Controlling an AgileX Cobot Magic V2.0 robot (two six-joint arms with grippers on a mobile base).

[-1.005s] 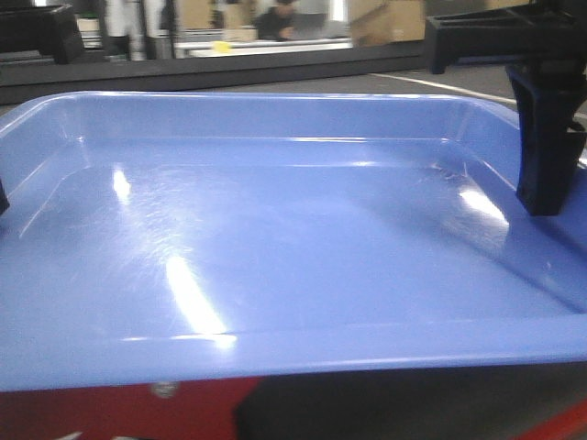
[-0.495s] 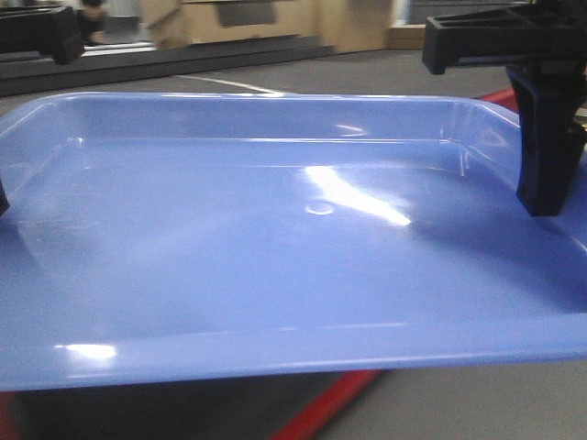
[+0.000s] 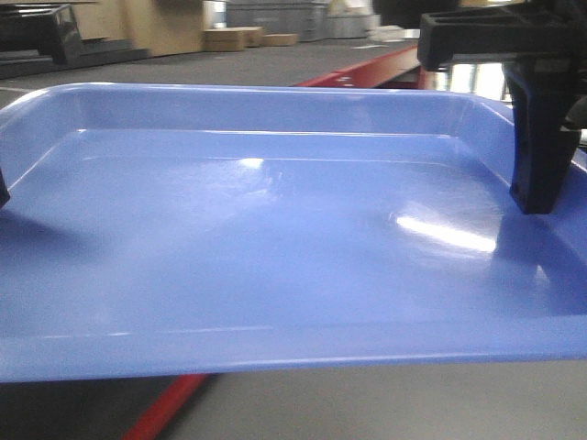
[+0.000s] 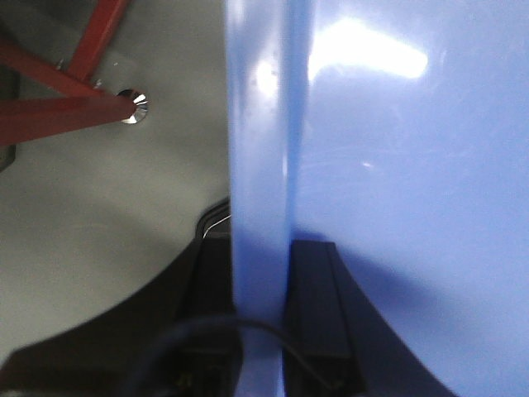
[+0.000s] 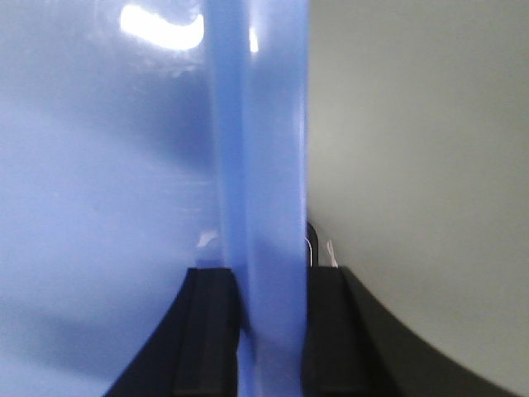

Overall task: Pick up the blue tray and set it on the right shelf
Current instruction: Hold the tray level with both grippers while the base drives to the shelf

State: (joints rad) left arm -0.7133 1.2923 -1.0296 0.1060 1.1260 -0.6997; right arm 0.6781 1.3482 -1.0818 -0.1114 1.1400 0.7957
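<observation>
The blue tray (image 3: 275, 238) fills the front view, held level above the grey floor. My right gripper (image 5: 264, 277) is shut on the tray's right rim (image 5: 263, 165), one black finger (image 3: 537, 137) inside the tray and the other outside. My left gripper (image 4: 260, 248) is shut on the left rim (image 4: 258, 149) in the same way. Only a sliver of its inner finger (image 3: 3, 191) shows at the left edge of the front view. The tray holds nothing. The right shelf is out of view.
The red edge of a grey-topped table runs behind the tray and reappears under its front edge (image 3: 165, 408). Red bars (image 4: 50, 116) with a shiny bolt (image 4: 132, 106) lie below the left rim. Cardboard boxes (image 3: 229, 37) stand far back.
The background has swept leftward behind the tray, and the red table edge now crosses beyond its far rim. The tray stays in the same place between both grippers, which keep their hold.
</observation>
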